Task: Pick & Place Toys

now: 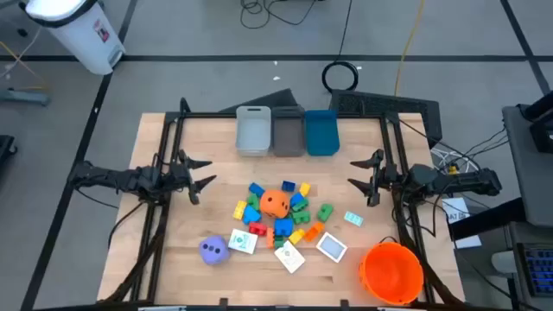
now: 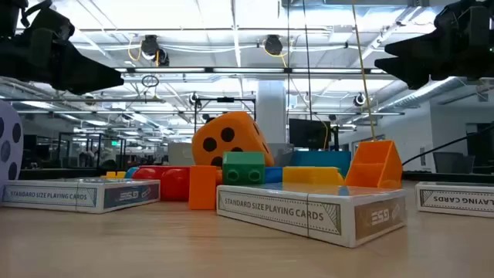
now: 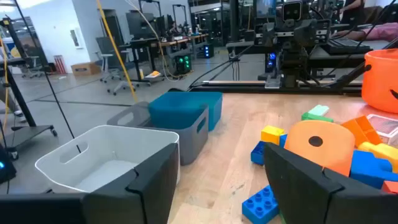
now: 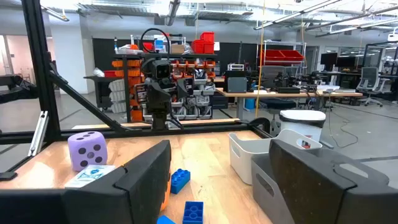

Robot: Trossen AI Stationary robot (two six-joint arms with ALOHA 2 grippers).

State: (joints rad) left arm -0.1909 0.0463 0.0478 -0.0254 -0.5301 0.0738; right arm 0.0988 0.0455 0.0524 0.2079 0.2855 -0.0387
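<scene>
A heap of small plastic blocks [image 1: 289, 216] in blue, green, yellow, red and orange lies mid-table around an orange soft die [image 1: 275, 203]. A purple soft die [image 1: 212, 250] sits at the near left. White card packs [image 1: 243, 241] lie on the table's near part. My left gripper [image 1: 201, 173] is open and empty at the left, above the table. My right gripper [image 1: 361, 175] is open and empty at the right, above the table. In the left wrist view the orange die [image 3: 320, 146] and blue blocks [image 3: 261, 202] lie ahead; in the right wrist view the purple die [image 4: 87, 149] shows.
Three bins, light grey [image 1: 253, 130], dark grey [image 1: 288, 131] and blue [image 1: 320, 131], stand in a row at the far edge. A big orange bucket [image 1: 391, 272] stands at the near right corner. Black frame posts [image 1: 168, 155] rise at both sides of the table.
</scene>
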